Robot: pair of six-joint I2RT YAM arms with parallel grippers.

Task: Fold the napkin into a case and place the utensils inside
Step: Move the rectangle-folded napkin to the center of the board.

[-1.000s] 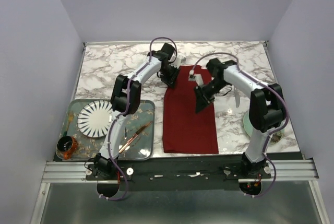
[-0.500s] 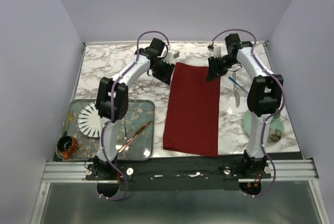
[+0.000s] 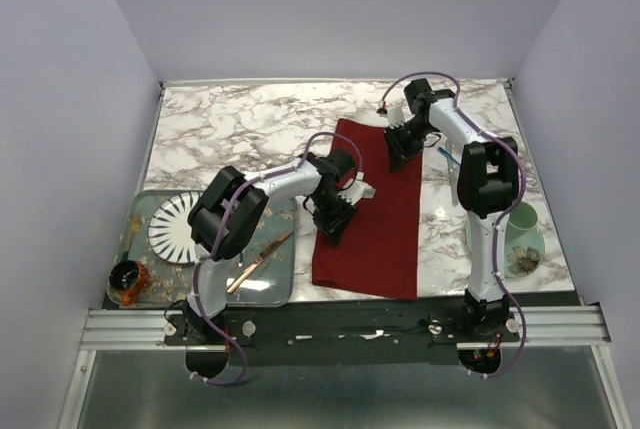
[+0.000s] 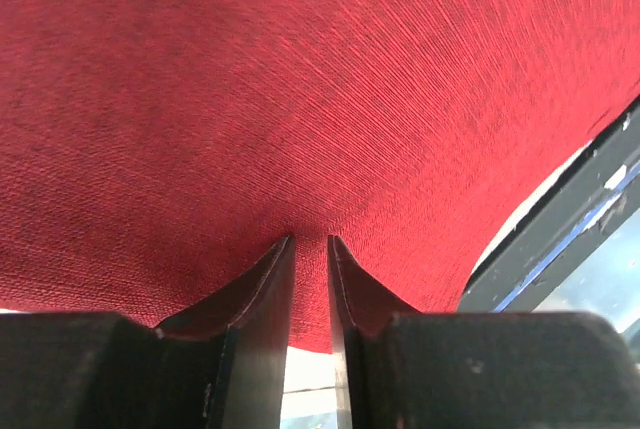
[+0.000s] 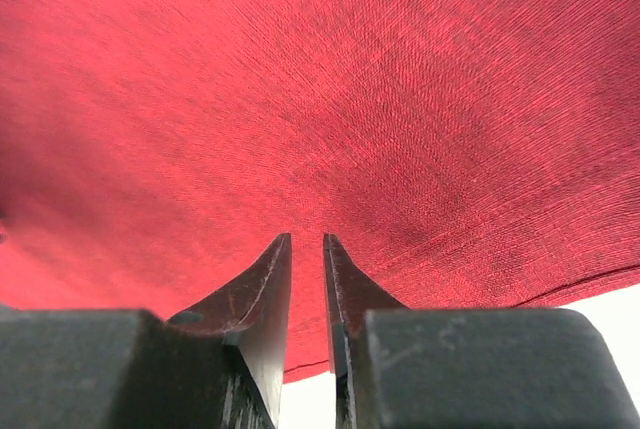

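Observation:
The dark red napkin (image 3: 375, 239) lies as a long narrow rectangle in the middle of the marble table. My left gripper (image 3: 333, 226) sits on its left edge about halfway down. In the left wrist view its jaws (image 4: 310, 237) are closed to a narrow slit, tips just above the cloth (image 4: 300, 79). My right gripper (image 3: 398, 152) is just inward from the napkin's far right corner. Its tips (image 5: 306, 236) are likewise just above the red fabric (image 5: 330, 79), close to the hem. The blue-handled fork (image 3: 445, 155) lies right of that corner. The other utensil shows beside the right arm.
A grey tray (image 3: 270, 287) at the near left holds a striped plate (image 3: 178, 229) and a copper knife (image 3: 258, 255). A dark jar (image 3: 127, 277) stands at its corner. A pale green cup (image 3: 520, 219) and plate (image 3: 535, 247) sit at the right edge.
The napkin's far edge has been drawn out to full length. My left gripper moved from the far left corner down to the middle of the left edge. My right gripper moved toward the far edge.

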